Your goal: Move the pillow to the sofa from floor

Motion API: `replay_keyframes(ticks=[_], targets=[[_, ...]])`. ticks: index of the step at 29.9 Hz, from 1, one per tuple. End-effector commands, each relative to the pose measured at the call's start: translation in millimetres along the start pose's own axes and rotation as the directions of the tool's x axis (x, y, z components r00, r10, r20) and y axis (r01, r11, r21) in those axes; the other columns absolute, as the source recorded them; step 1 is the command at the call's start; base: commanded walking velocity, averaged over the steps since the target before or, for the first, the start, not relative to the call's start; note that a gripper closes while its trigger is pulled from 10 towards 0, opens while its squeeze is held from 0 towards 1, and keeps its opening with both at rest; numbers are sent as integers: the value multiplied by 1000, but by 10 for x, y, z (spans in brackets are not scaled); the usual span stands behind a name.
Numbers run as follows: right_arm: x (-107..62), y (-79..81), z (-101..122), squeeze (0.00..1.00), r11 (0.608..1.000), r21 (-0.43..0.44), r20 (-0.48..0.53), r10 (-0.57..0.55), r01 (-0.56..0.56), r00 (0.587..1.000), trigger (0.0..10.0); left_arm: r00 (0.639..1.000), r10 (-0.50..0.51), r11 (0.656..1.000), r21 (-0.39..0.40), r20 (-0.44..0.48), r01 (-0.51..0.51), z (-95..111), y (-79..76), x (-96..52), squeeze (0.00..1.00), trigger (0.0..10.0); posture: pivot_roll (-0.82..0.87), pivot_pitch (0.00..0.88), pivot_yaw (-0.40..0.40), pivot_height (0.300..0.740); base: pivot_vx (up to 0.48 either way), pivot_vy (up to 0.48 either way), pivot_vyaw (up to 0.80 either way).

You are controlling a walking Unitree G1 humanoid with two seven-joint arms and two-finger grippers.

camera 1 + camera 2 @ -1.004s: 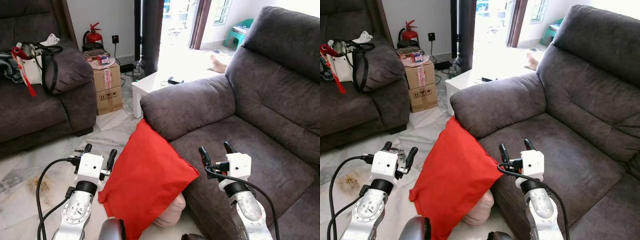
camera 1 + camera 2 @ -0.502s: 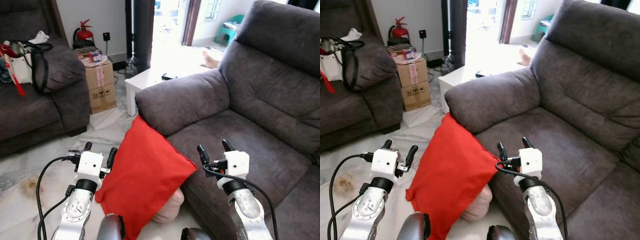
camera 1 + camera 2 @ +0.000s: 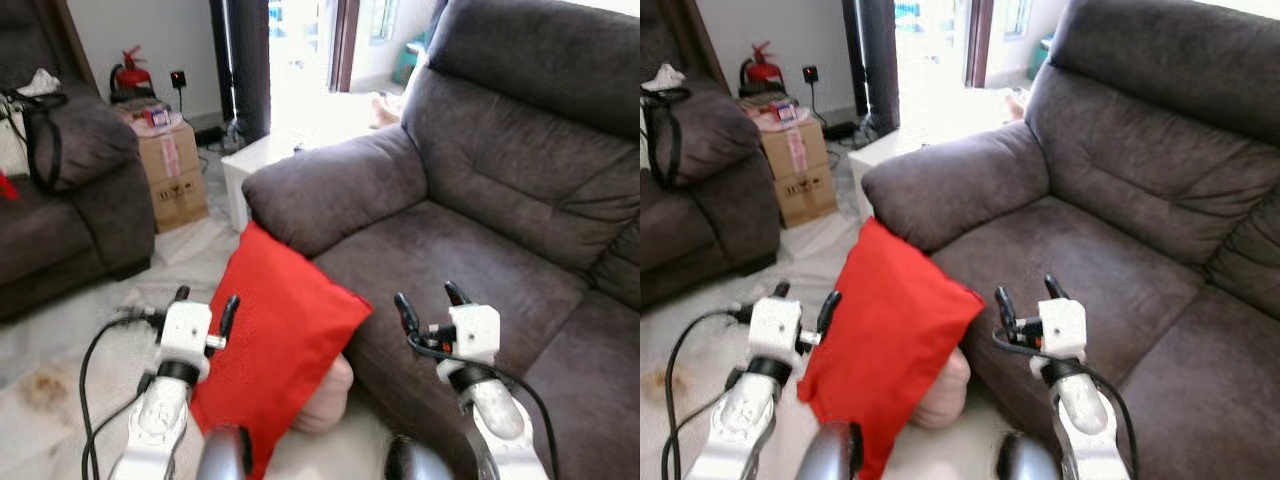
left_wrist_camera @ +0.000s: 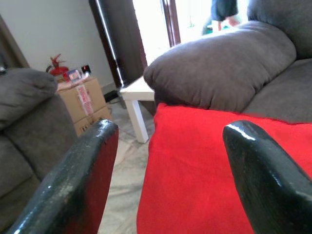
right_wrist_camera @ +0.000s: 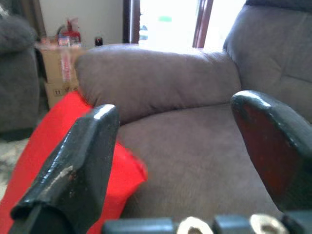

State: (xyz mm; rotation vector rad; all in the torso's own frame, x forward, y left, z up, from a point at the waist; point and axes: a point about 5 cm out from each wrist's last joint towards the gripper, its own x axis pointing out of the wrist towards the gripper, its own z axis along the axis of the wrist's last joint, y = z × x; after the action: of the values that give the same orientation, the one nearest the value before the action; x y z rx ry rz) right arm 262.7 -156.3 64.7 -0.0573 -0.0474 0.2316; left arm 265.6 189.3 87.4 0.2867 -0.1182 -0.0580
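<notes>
Just right of left gripper (image 3: 205,305), pillow (image 3: 275,340)

The red pillow (image 3: 275,345) is hiding most of a pinkish thing (image 3: 325,398) behind it; what it is stays unclear.

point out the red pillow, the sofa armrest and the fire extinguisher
red pillow (image 3: 285,335), left eye view, middle of its face
sofa armrest (image 3: 335,185), left eye view, top of the padded arm
fire extinguisher (image 3: 131,76), left eye view, red body
</notes>
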Motion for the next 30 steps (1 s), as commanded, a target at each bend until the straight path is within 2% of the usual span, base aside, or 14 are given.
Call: replay_keyframes(ticks=[1, 7, 20, 30], targets=[[36, -37, 63, 0, 1000, -20, 20, 7, -6, 1000, 10000, 1000, -4, 1000, -13, -8, 4, -5, -29, 1, 0, 10000, 11, 12, -80, 591, 0, 0, 800], [35, -39, 54, 0, 1000, -23, 15, 11, -10, 1000, 10000, 1000, -3, 1000, -14, -10, 3, -6, -29, 0, 0, 10000, 12, 17, -81, 591, 0, 0, 634], [28, -30, 41, 0, 999, -28, 5, 23, -23, 1000, 10000, 1000, 3, 999, -52, -22, -4, -25, -34, -14, 0, 10000, 11, 21, -82, 591, 0, 0, 0], [33, -22, 48, 0, 999, -24, 10, 36, -36, 999, 10000, 1000, 8, 998, -63, -19, -10, -20, -26, -22, 0, 10000, 13, 22, -86, 591, 0, 0, 774]])
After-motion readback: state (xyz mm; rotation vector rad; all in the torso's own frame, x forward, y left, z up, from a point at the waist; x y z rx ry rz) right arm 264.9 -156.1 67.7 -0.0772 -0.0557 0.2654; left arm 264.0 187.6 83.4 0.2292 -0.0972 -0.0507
